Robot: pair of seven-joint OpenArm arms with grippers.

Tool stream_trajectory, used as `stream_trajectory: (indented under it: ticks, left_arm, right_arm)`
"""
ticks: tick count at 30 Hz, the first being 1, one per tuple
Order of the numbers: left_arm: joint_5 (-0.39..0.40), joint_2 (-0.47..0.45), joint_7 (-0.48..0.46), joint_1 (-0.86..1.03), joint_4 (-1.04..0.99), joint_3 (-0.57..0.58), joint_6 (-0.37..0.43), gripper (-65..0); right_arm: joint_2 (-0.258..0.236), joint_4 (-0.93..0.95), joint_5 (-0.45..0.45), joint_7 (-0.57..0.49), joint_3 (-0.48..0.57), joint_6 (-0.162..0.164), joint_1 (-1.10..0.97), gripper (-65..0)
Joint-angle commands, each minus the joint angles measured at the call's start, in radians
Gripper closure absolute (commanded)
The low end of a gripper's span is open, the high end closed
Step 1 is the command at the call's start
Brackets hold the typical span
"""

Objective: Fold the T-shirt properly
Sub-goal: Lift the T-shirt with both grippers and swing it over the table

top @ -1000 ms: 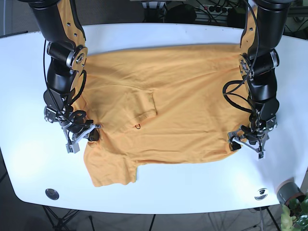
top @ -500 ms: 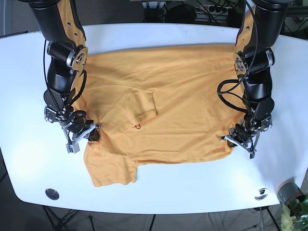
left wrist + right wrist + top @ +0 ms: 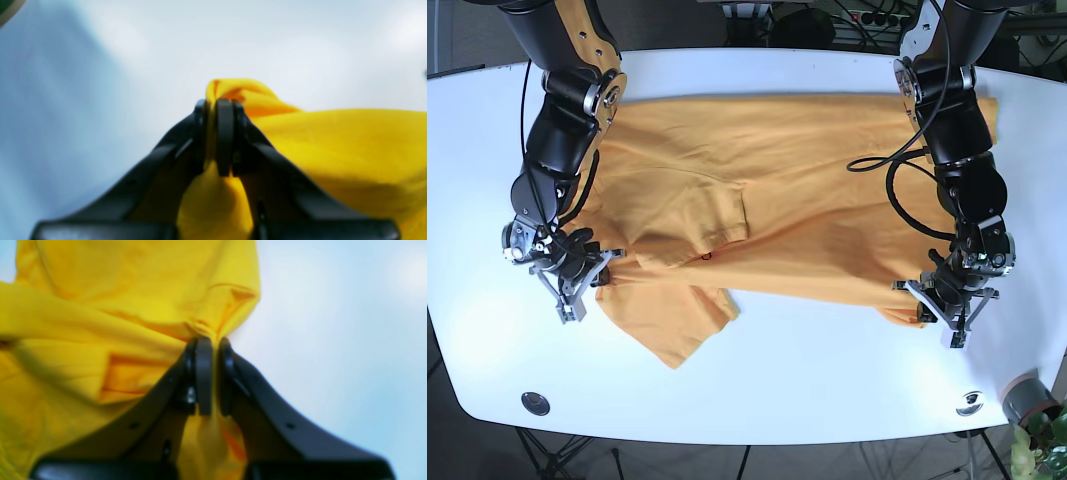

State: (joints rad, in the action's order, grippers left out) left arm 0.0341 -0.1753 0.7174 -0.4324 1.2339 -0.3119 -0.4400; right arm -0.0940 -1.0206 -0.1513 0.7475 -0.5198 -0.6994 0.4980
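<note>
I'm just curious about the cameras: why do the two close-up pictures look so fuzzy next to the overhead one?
Left wrist view: left pincer and T-shirt sit very near the lens, soft and blurred. Right wrist view: same softness on the right pincer. Base view: sharp, evenly lit, faint shadows on the table.

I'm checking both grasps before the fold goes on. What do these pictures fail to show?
- Left wrist view: the left pincer is shut on the T-shirt; its pads hide how many layers.
- Right wrist view: the right pincer covers its pinch; blur hides seams.
- Base view: the arms cover the shirt's far corners; the small dark mark is unreadable.
</note>
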Motion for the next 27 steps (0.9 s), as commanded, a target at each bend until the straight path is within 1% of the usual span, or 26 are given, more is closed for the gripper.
stream_trajectory:
  ticks: [1,3,5,8,11,13,16,20,24,27]
  left_arm:
    - [0.003,-0.025,-0.002,-0.052,0.040,-0.003,0.005,0.0]
    - [0.002,-0.025,0.021,-0.098,0.045,-0.003,0.005,0.0]
    - [0.000,-0.026,0.043,-0.147,0.048,-0.003,0.005,0.0]
    - [0.000,-0.039,0.086,-0.227,0.050,-0.002,0.005,0.0]
    - [0.000,-0.040,0.132,-0.331,0.047,-0.002,0.005,0.0]
    - [-0.003,-0.040,0.138,-0.408,0.042,-0.002,0.005,0.0]
    - [-0.004,-0.042,0.140,-0.489,0.042,0.000,0.005,0.0]
    - [-0.003,-0.074,0.141,-0.603,0.043,0.010,0.005,0.0]
    - [-0.001,-0.083,0.173,-0.676,0.062,0.023,0.005,0.0]
    - [0.003,-0.131,0.195,-0.692,0.146,0.021,0.005,0.0]
  right_arm:
    - [-0.017,-0.047,0.017,0.010,0.030,0.001,0.066,-1.9]
    - [-0.020,-0.051,0.017,0.030,0.062,0.001,0.109,-1.9]
    - [-0.023,-0.051,0.015,0.047,0.069,0.001,0.153,-1.9]
    - [-0.057,-0.051,0.017,0.088,0.072,0.001,0.230,-1.9]
    - [-0.066,-0.051,0.014,0.132,0.072,0.001,0.324,-1.9]
    - [-0.091,-0.051,0.011,0.145,0.074,0.001,0.402,-1.9]
    - [-0.099,-0.050,0.009,0.180,0.085,0.001,0.489,-1.9]
    - [-0.131,-0.051,0.019,0.257,0.188,0.001,0.635,-1.9]
    - [-0.140,-0.088,0.019,0.301,0.203,0.001,0.736,-1.9]
    - [-0.141,-0.165,0.019,0.356,0.206,0.001,0.766,-1.9]
